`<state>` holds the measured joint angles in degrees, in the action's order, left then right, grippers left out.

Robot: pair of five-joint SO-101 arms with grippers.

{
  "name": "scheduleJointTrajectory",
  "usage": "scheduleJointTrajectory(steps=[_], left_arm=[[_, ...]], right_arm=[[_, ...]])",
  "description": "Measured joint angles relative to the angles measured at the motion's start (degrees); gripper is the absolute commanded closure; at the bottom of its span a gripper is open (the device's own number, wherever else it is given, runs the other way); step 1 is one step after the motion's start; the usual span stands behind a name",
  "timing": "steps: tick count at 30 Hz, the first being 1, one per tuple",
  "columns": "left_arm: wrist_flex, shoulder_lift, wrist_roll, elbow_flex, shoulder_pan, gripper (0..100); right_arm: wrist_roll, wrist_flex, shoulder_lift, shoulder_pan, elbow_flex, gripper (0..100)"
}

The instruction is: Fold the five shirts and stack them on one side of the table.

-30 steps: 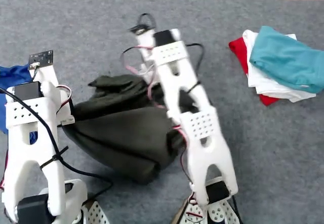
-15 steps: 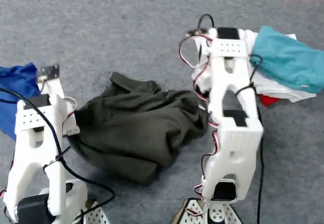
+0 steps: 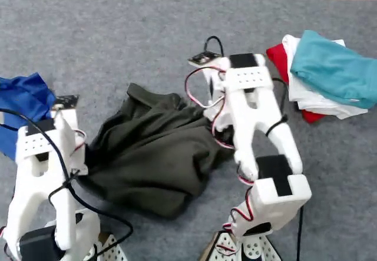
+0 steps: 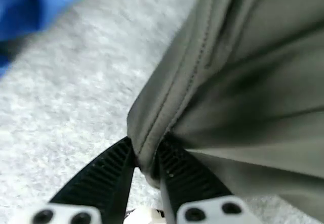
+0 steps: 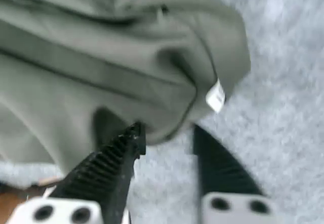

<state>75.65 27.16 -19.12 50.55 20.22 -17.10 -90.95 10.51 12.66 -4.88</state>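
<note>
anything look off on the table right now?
The olive shirt is a crumpled heap mid-table, with the left gripper shut on one hem and the right gripper open at its other side. The blue shirt lies bunched at the table edge. The teal shirt sits skewed on the white shirt and red shirt.

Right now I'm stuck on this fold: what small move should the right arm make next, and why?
Probably close the right gripper on the green shirt: its jaws stand open at its edge by the tag, while the left gripper pinches the other side.

shirt [image 3: 154, 150] at centre, stack [image 3: 323, 75] far right
</note>
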Motion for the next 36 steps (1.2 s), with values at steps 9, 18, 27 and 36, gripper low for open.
scheduleJointTrajectory(steps=[9, 18, 27, 36], left_arm=[[0.4, 0.0, 10.3, -7.1, 4.7, 69], [0.4, 0.0, 13.6, -9.1, 7.6, 65], [0.4, 0.0, 13.7, -9.1, 9.4, 65], [0.4, 0.0, 13.1, -9.1, 9.4, 65]], right_arm=[[2.9, 12.7, 5.4, 10.2, 0.1, 90.5], [3.1, 6.3, 21.8, 10.9, 11.9, 99.4], [3.1, -9.4, 21.6, 4.9, 17.4, 99.4], [-4.4, -9.3, 6.3, -7.2, -1.0, 99.5]])
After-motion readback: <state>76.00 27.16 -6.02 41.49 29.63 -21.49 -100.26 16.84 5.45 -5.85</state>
